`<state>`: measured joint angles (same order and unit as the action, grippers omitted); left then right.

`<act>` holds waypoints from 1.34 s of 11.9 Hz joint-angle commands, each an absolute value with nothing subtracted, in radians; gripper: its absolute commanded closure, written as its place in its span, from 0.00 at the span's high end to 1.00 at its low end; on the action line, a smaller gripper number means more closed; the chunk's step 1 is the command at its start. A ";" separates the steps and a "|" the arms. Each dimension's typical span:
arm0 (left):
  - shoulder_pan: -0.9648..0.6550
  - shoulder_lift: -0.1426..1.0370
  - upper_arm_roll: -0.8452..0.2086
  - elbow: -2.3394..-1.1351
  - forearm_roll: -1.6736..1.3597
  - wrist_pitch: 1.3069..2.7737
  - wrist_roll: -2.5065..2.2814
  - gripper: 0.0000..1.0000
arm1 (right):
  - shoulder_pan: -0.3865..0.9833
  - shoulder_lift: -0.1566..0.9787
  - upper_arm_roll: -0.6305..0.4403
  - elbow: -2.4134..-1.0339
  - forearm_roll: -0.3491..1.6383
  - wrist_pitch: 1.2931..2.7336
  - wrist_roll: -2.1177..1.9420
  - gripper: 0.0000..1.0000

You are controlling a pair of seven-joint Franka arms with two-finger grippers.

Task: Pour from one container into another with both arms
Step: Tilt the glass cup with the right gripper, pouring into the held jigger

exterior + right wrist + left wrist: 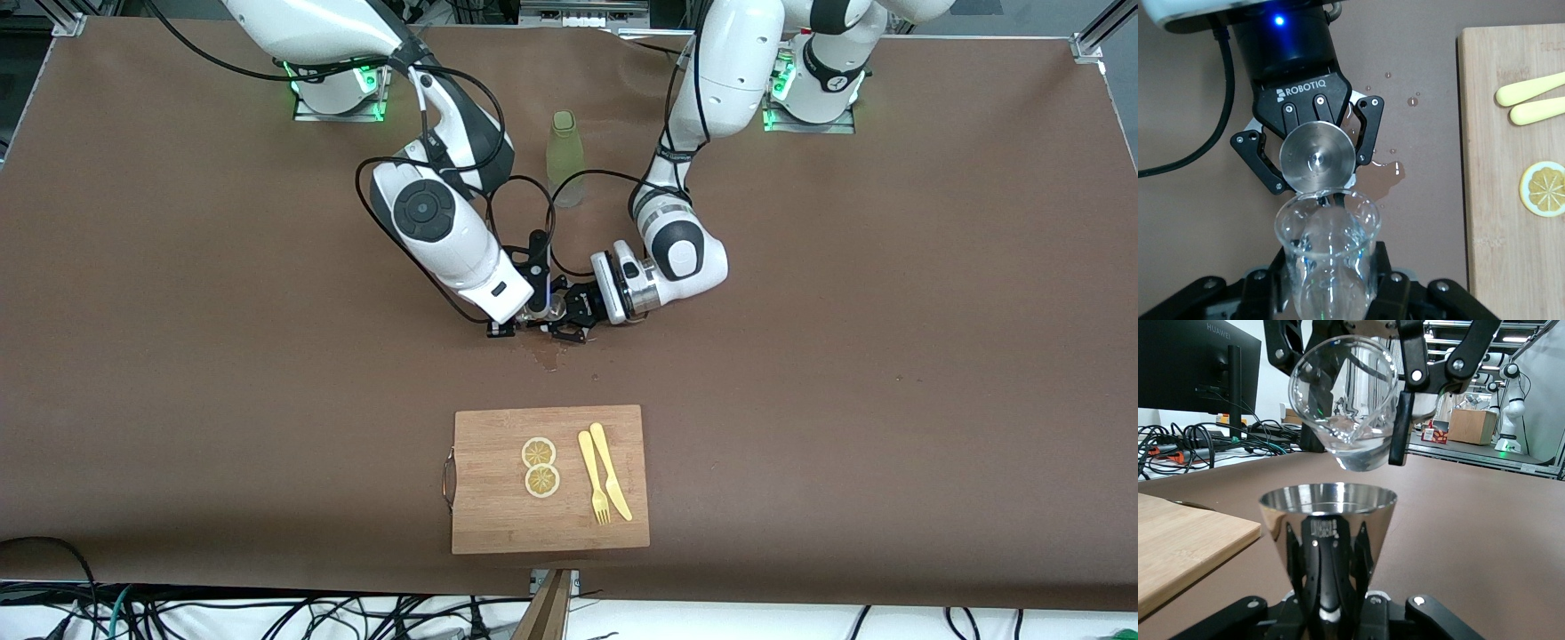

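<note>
Glass beaker [1343,403], tilted in our right gripper [1331,280] above the steel cup [1327,513] clamped by our left gripper [1313,157], over the table's middle: fragile, slick, lightly filled; we'd grip mid-wall.

A: Is there any readable writing?

B: Yes, two brand names. "HUAWEI" stands in pale letters on the back of a black monitor [1185,367], seen in the left wrist view well above the wooden cutting board [1178,540].

A: And the second?

B: "ROBOTIQ" is printed in white on the black body of the left pincer [1317,175], just above the round steel cup [1317,159] it holds, in the right wrist view.
</note>
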<state>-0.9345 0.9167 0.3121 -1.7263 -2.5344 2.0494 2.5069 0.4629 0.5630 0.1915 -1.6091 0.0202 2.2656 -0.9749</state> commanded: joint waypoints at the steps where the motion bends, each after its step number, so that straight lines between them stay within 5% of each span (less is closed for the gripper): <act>1: -0.965 0.937 0.334 -1.703 -2.622 2.060 2.525 0.00 | 0.474 0.548 0.192 -1.623 -0.018 2.275 -0.942 0.35; 16: -0.980 0.945 0.359 -1.701 -2.626 2.068 2.526 0.00 | 0.486 0.549 0.212 -1.618 -0.153 2.273 -0.864 0.34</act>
<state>-0.9503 0.9239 0.3370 -1.7255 -2.5344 2.0527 2.5069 0.4873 0.5630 0.2048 -1.6088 -0.1309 2.2690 -0.8923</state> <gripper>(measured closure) 0.916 0.502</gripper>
